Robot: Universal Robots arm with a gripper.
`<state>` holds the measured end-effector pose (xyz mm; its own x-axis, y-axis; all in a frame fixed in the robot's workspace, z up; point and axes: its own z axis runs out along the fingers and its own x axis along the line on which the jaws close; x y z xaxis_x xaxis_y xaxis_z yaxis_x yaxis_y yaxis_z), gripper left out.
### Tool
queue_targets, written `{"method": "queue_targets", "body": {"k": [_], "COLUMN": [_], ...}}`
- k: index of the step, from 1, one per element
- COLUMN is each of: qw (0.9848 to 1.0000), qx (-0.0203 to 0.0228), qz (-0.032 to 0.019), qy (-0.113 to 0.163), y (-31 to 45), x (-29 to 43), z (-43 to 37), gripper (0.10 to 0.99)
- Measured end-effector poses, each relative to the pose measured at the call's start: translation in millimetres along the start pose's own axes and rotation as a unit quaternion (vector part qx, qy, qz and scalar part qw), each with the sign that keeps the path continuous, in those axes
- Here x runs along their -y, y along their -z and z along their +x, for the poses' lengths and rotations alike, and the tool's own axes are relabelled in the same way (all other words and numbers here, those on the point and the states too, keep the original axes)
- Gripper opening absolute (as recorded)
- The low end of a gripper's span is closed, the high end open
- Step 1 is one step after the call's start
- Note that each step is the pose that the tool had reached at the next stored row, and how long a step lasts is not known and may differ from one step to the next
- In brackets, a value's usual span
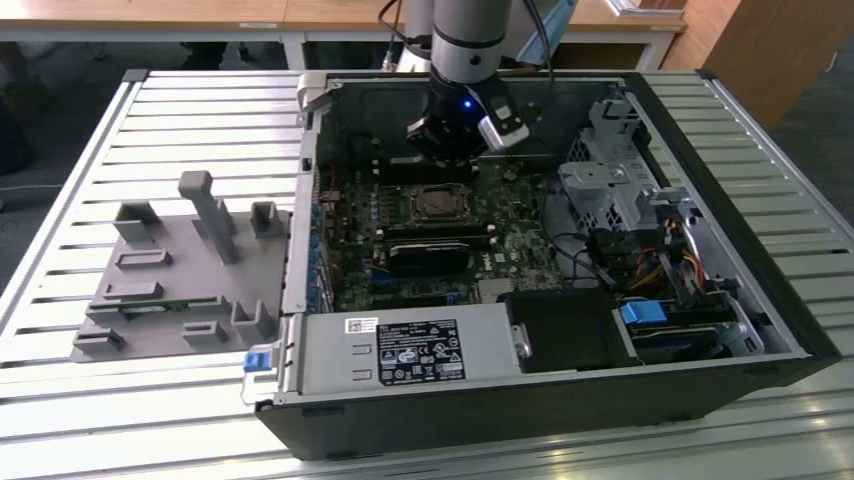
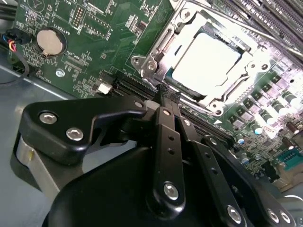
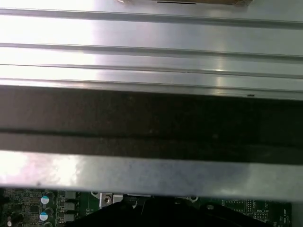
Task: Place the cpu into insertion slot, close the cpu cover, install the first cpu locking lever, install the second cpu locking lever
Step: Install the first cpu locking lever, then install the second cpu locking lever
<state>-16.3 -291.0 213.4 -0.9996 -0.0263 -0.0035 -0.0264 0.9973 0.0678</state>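
The cpu (image 2: 204, 60), a pale square chip, lies in the insertion slot (image 2: 166, 78) on the green motherboard. The cpu cover (image 2: 150, 60), a thin metal frame, lies flat around it. In the exterior view the slot (image 1: 438, 203) sits mid-board, and my gripper (image 1: 451, 150) hangs just behind it, inside the open computer case. In the second wrist view my black fingers (image 2: 166, 127) meet at their tips, and the gripper (image 2: 165, 93) is shut with nothing held, close to the socket's edge and apart from the chip. I cannot tell how the locking levers stand.
The case's rear wall (image 3: 151, 118) runs close behind the gripper. A black heat-sinked module (image 1: 430, 255) lies in front of the socket. Drive cages and cables (image 1: 627, 215) fill the exterior view's right. A grey fixture (image 1: 174, 270) stands on the slatted table at the left.
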Motion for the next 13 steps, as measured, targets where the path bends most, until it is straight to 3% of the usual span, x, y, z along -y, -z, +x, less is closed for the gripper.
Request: {"method": "queue_targets", "body": {"k": [13], "qw": [1.0], "qx": [0.0], "qz": [0.0], "qy": [0.0], "y": [0.4], "x": [5.1], "z": [-1.1], "gripper": [0.106]}}
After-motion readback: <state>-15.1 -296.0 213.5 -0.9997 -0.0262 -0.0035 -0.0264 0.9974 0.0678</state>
